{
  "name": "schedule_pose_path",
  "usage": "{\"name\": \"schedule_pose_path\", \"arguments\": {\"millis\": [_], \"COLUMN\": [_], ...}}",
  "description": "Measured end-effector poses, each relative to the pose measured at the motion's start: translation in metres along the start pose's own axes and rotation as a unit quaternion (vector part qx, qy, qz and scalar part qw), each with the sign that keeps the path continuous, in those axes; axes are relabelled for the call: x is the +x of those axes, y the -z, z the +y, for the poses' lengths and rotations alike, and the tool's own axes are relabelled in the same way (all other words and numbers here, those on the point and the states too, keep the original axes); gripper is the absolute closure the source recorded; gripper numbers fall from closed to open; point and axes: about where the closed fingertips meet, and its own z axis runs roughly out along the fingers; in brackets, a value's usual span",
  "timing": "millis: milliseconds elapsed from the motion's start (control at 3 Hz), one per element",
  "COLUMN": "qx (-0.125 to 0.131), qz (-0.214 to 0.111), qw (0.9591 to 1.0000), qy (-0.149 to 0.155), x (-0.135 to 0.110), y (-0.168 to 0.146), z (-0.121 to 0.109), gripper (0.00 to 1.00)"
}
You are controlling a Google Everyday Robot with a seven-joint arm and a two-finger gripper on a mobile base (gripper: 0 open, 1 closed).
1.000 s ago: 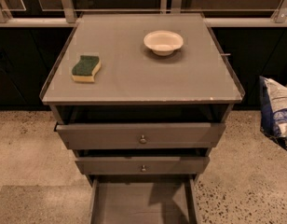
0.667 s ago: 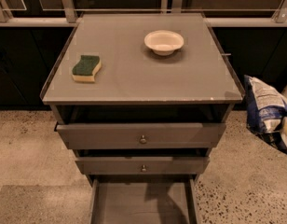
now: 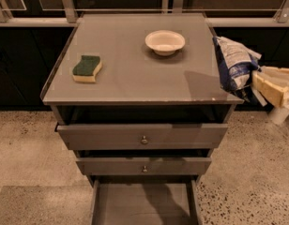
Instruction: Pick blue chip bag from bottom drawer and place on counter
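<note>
One tool (image 3: 258,81) gripping bag (image 3: 231,62), right of counter (image 3: 130,78)

Pincer (image 3: 257,81) at right edge grips the blue chip bag (image 3: 233,63).

I can read no text, brand, number or sign anywhere here. The only printing is on the blue chip bag (image 3: 232,64), which my gripper (image 3: 259,82) grips at the right edge of the counter (image 3: 135,74). There are dark markings on its white and blue foil, but the foil is crumpled and I cannot make out any letter or logo from them.
</note>
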Motion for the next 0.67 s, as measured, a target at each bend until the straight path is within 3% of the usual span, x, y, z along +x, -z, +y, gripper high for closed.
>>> {"name": "schedule_pose_path", "arguments": {"millis": [333, 667], "qx": [-0.021, -0.047], "qz": [-0.019, -0.028], "qw": [0.9994, 0.9985], "qy": [0.02, 0.002], "x": [-0.03, -0.029], "y": [-0.037, -0.073], "z": [-0.003, 0.004], "gripper": [1.0, 1.0]}}
